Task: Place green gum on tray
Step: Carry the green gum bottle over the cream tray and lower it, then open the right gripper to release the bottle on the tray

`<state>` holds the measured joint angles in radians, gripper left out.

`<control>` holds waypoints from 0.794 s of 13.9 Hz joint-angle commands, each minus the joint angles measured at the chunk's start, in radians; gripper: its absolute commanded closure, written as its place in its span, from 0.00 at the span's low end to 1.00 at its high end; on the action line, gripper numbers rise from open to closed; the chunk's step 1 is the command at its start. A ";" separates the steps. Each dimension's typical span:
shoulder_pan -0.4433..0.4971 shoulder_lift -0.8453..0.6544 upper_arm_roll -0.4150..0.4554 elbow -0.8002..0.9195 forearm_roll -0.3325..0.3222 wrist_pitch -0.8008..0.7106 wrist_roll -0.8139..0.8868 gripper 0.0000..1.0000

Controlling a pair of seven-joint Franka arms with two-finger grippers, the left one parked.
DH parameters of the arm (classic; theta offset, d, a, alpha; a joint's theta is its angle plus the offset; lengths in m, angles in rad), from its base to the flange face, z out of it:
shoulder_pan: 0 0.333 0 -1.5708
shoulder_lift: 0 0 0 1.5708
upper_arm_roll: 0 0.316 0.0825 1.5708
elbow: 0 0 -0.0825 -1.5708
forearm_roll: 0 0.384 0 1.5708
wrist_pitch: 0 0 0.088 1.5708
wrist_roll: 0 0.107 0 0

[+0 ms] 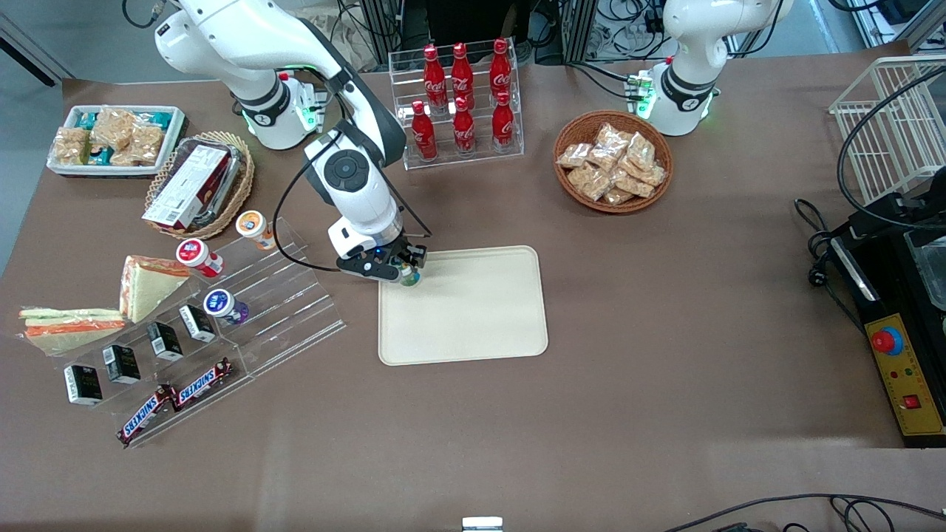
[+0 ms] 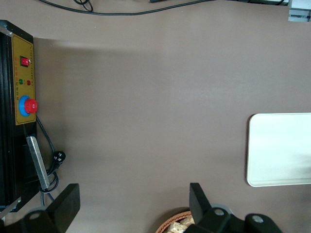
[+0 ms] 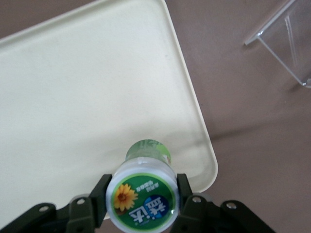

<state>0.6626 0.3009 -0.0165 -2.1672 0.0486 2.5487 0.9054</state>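
The green gum (image 3: 142, 194) is a small green bottle with a white-rimmed green lid bearing a sunflower. My right gripper (image 3: 141, 199) is shut on it, one finger on each side of the lid. It hangs over a corner of the cream tray (image 3: 73, 97), just inside the rim. In the front view my gripper (image 1: 405, 272) holds the green gum (image 1: 409, 278) over the tray (image 1: 473, 310), at its corner farthest from the camera toward the working arm's end. The tray's edge also shows in the left wrist view (image 2: 279, 148).
A clear acrylic stepped stand (image 1: 281, 295) beside the tray holds a purple-bodied bottle (image 1: 224, 306), an orange-lidded bottle (image 1: 253, 227), a red-lidded bottle (image 1: 198, 256) and snack bars. A cola rack (image 1: 462, 100) and a wicker snack basket (image 1: 613, 161) stand farther from the camera.
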 commanded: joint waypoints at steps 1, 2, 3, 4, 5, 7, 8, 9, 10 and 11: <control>0.011 0.033 -0.011 -0.014 0.008 0.070 0.010 0.75; 0.011 0.046 -0.010 -0.014 0.008 0.083 0.010 0.70; 0.009 0.052 -0.011 -0.011 0.008 0.087 0.010 0.28; 0.008 0.052 -0.011 -0.011 0.008 0.087 0.010 0.00; 0.008 0.052 -0.011 -0.010 0.008 0.085 0.012 0.00; 0.003 0.050 -0.011 -0.008 0.008 0.084 0.012 0.00; 0.002 0.049 -0.011 -0.005 0.008 0.081 0.012 0.00; 0.000 0.043 -0.011 -0.002 0.008 0.077 0.010 0.00; 0.000 0.035 -0.011 0.003 0.008 0.073 0.006 0.00; -0.001 0.020 -0.013 0.006 0.008 0.065 0.003 0.00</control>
<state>0.6623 0.3490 -0.0264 -2.1669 0.0486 2.6180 0.9074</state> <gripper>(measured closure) 0.000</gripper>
